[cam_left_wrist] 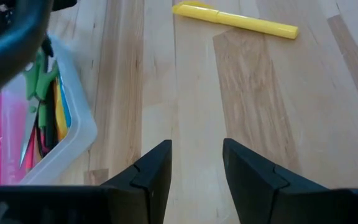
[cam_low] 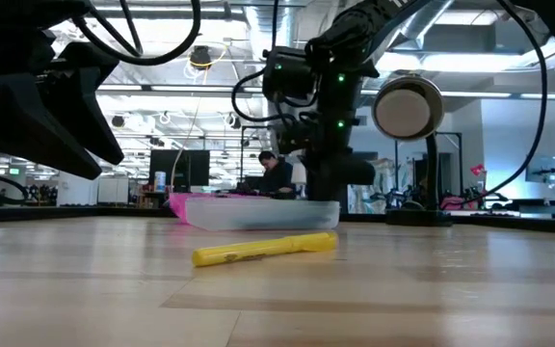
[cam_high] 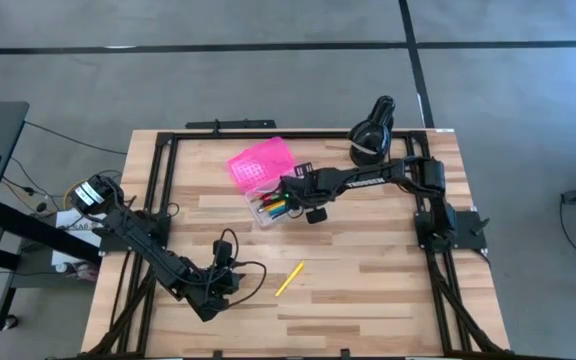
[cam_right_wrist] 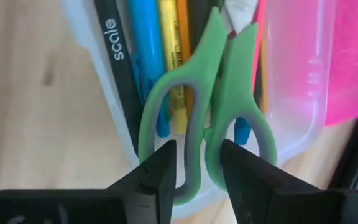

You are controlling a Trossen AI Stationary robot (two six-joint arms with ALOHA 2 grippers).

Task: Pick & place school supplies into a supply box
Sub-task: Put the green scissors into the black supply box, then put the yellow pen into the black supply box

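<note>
From above, you see the supply box (cam_high: 268, 195) lying open near the middle of the wooden table (cam_high: 368, 290), its pink lid (cam_high: 260, 164) folded back toward the far edge. Coloured pens (cam_high: 272, 208) fill its clear base. Your right gripper (cam_high: 290, 193) hangs directly over the box. Your left gripper (cam_high: 230, 262) sits toward the near left of the table, away from the box. One yellow highlighter (cam_high: 289, 279) lies alone on bare wood to the right of the left gripper, nearer the front than the box, with free table around it on every side. A black round lamp-like object (cam_high: 370, 135) stands at the far edge, just beyond the right arm.

At table height, the yellow highlighter (cam_low: 265, 249) lies flat in front of the supply box (cam_low: 261, 213), apart from it. The right gripper (cam_low: 318, 178) comes down at the box's right end.

Through the left wrist camera, your left gripper (cam_left_wrist: 196, 163) is open with nothing between its fingers, above bare wood. The highlighter (cam_left_wrist: 235, 20) lies ahead, and the box's corner (cam_left_wrist: 73, 130) shows scissors and pens inside.

Through the right wrist camera, your right gripper (cam_right_wrist: 197, 167) has its fingers parted at the green scissors (cam_right_wrist: 219, 87), one finger inside a handle loop; you cannot tell if it grips. The scissors rest on pens inside the box
</note>
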